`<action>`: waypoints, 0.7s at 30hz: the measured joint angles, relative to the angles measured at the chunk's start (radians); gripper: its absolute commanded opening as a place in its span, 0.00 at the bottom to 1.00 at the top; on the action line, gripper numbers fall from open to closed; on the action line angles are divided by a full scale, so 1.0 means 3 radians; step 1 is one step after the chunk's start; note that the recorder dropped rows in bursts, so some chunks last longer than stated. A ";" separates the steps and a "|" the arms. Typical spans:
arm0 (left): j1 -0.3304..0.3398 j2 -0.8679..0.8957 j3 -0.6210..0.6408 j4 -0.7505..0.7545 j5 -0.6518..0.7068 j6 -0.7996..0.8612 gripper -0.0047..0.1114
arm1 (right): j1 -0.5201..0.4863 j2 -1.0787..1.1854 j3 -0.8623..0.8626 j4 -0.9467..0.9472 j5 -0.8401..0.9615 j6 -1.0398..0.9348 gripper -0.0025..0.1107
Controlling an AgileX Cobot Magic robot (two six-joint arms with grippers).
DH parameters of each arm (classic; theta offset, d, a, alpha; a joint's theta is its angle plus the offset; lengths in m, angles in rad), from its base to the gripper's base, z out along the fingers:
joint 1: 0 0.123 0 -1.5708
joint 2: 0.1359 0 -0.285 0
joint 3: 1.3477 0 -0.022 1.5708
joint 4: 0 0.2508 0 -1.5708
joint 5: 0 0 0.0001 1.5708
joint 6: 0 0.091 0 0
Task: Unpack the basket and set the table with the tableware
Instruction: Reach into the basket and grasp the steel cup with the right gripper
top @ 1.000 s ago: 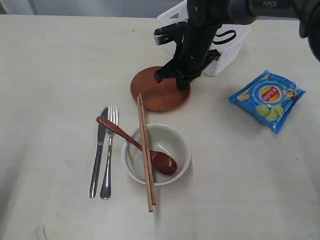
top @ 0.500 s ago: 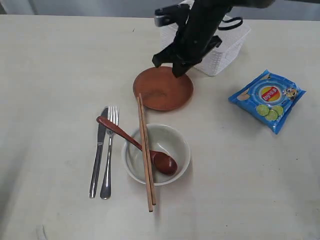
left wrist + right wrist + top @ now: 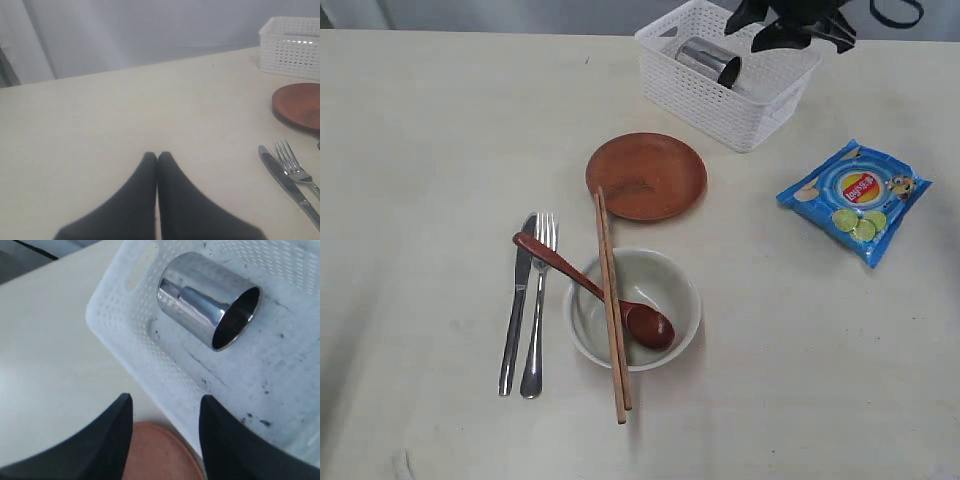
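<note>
Cream table point(image 3: 420, 150) now has the brown plate point(image 3: 646, 177) lying flat just beside the basket point(image 3: 695, 100). The right tool point(image 3: 164, 412) let it go and rose over the basket, jaws apart, holding nothing. Only the steel cup point(image 3: 710, 58) is left inside the basket. It lies on its side, slanting across the floor, mouth facing the basket's middle. The left tool point(image 3: 157, 157) is pinched closed, empty.

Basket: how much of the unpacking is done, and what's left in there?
Done: plate, bowl, spoon, chopsticks, knife and fork are out on the table. In hand: nothing; the right gripper hangs open above the basket, the left gripper is shut and empty. Left: the steel cup, lying on its side in the basket.
</note>
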 measured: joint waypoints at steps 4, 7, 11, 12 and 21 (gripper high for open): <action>0.0000 0.0000 0.0000 0.0000 0.0000 0.0000 0.04 | -0.0057 0.0203 0.0000 0.0414 -0.0198 -0.0258 0.38; 0.0000 0.0000 0.0000 0.0000 0.0000 0.0000 0.04 | -0.0057 0.0335 0.0000 0.0513 -0.0412 -0.0310 0.38; 0.0000 0.0000 0.0000 0.0000 0.0000 0.0000 0.04 | -0.0057 0.0504 0.0000 0.0663 -0.0684 -0.0331 0.38; 0.0000 0.0000 0.0000 0.0000 0.0000 0.0000 0.04 | -0.0057 0.0544 0.0000 0.0708 -0.0744 -0.0342 0.38; 0.0000 0.0000 0.0000 0.0000 0.0000 0.0000 0.04 | -0.0064 0.0733 -0.0006 0.1497 -0.0960 -0.0883 0.38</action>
